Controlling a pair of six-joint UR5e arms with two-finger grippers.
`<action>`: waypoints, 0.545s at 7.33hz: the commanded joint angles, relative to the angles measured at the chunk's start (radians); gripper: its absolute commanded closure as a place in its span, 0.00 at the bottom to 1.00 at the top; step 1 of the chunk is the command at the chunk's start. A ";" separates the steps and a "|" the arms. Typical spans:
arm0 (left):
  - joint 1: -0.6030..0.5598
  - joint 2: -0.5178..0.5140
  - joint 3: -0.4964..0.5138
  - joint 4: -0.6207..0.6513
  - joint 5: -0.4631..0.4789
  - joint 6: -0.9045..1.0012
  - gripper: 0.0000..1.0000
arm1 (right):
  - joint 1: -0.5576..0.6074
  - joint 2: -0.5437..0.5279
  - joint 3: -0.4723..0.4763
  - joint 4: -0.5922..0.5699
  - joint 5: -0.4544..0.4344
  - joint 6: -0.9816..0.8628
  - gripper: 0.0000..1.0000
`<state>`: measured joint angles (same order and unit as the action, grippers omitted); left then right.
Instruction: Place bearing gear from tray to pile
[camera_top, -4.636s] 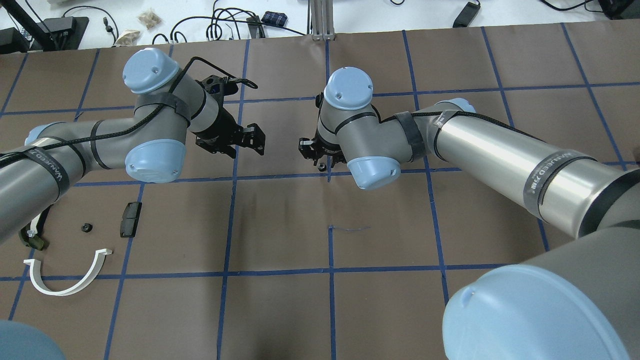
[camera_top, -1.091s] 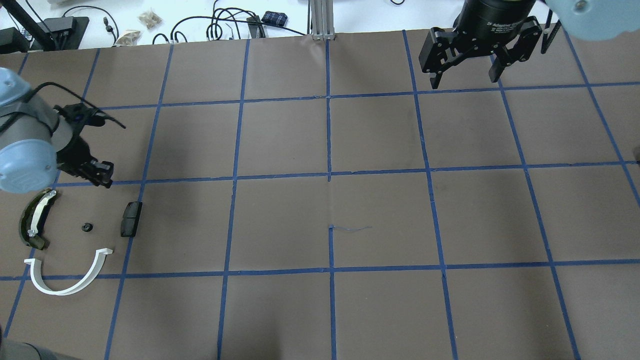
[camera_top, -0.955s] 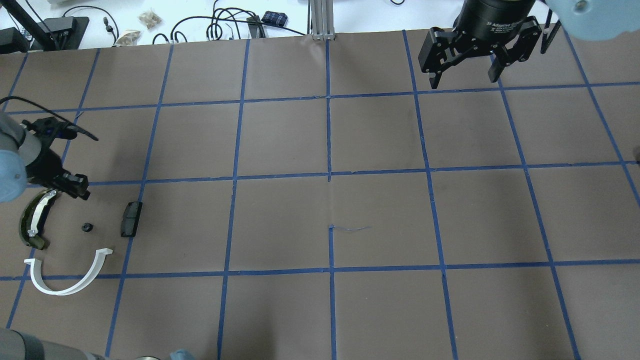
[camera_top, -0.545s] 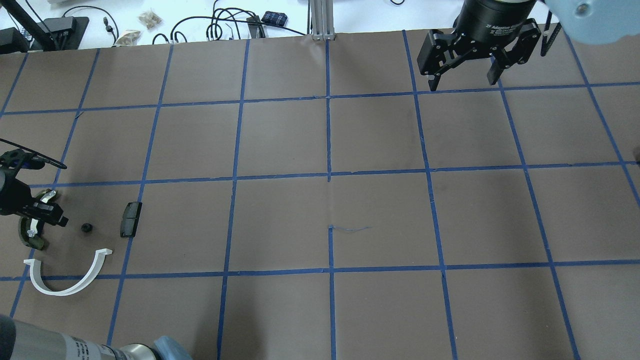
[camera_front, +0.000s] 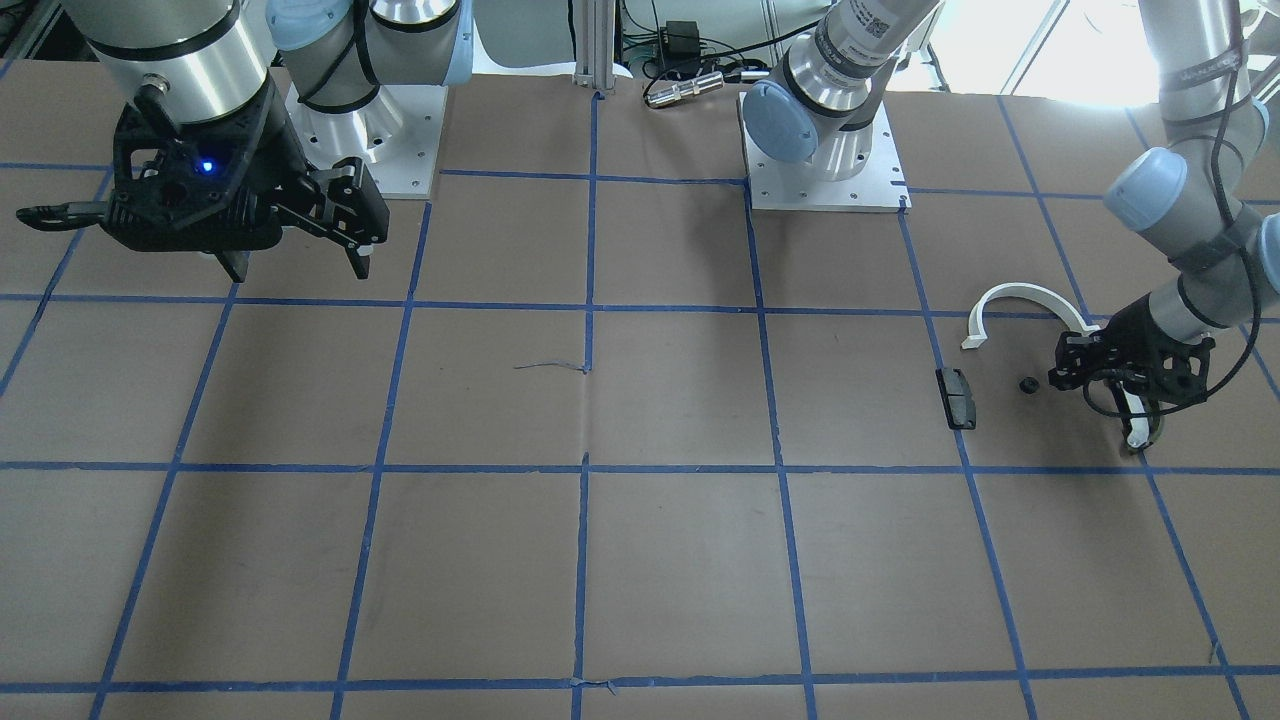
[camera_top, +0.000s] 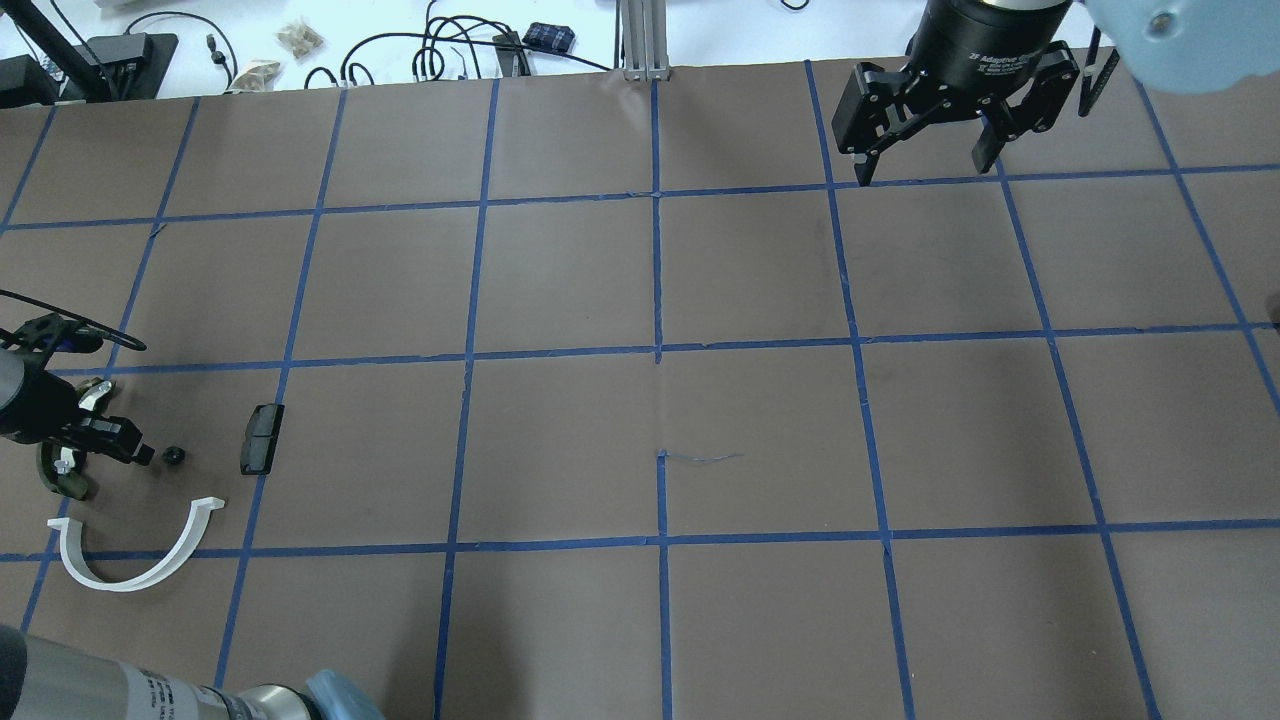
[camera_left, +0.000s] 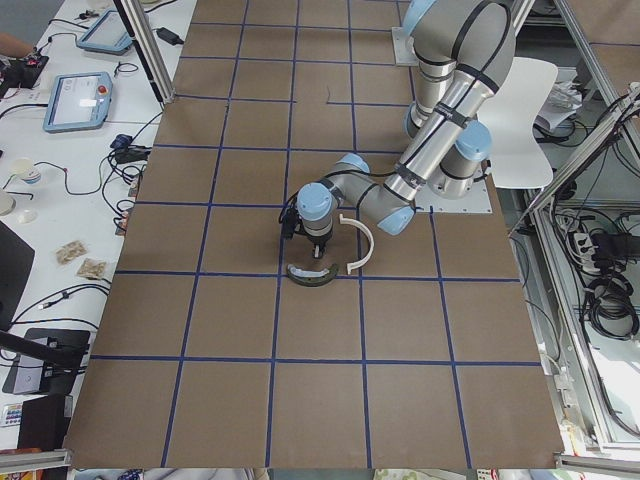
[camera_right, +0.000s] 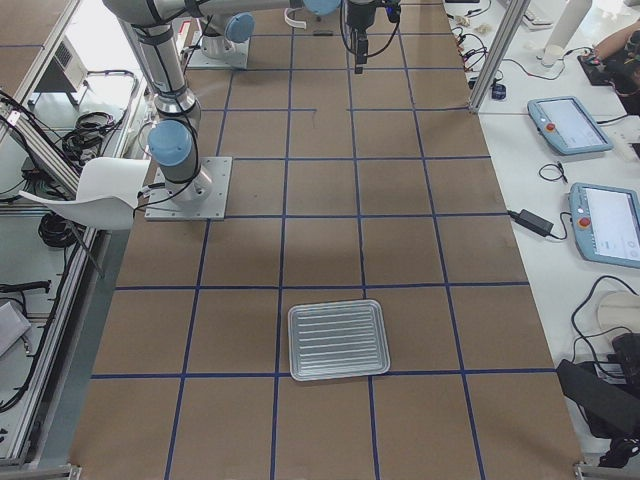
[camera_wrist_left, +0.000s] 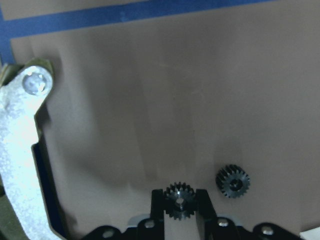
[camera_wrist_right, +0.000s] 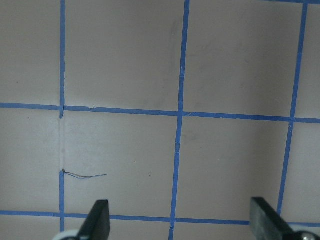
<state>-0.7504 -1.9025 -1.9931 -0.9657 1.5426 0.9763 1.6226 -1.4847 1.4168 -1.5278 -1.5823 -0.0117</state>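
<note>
My left gripper is shut on a small black bearing gear, low over the paper among the pile. A second black gear lies on the table just beside it, also seen in the overhead view. The pile holds a white half-ring arc, a dark olive curved piece with white insert and a black rectangular block. In the overhead view my left gripper sits between the olive piece and the loose gear. My right gripper is open and empty at the far right. The tray looks bare.
The table is brown paper with a blue tape grid. Cables and small items lie on the white surface beyond the far edge. The robot bases stand at the near edge. The tray is at the table's right end, far from the pile.
My left arm has swung from the table's middle to the left and come down among the pile, beside the loose gear. My right arm has pulled back to the far right and holds there, open.
</note>
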 joint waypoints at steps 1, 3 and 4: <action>-0.003 0.002 0.000 -0.002 -0.004 -0.005 0.66 | 0.000 0.000 0.001 0.000 0.001 -0.001 0.00; -0.020 0.028 0.011 -0.002 -0.018 -0.014 0.52 | 0.000 0.001 0.001 0.000 -0.001 -0.002 0.00; -0.033 0.042 0.014 -0.002 -0.051 -0.018 0.48 | -0.004 0.006 -0.001 0.000 -0.002 -0.001 0.00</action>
<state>-0.7688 -1.8800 -1.9837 -0.9676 1.5208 0.9626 1.6221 -1.4826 1.4172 -1.5278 -1.5829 -0.0129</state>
